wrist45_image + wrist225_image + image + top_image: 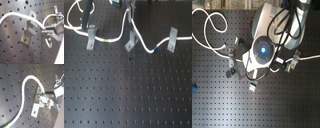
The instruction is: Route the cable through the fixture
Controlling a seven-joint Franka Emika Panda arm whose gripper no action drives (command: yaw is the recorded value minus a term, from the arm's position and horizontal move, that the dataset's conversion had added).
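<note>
Running across the upper part of the first exterior view past three grey brackets [130, 41], the cable [144, 46] looks light, limp and springy, best pinched near a bracket, where the pincer [45, 30] apparently clamps it already.

No legible text, label, brand, number or sign appears in any view. The black perforated metal board [124, 95] carries no readable markings. The grey metal fixture brackets [130, 41] are likewise unmarked.
</note>
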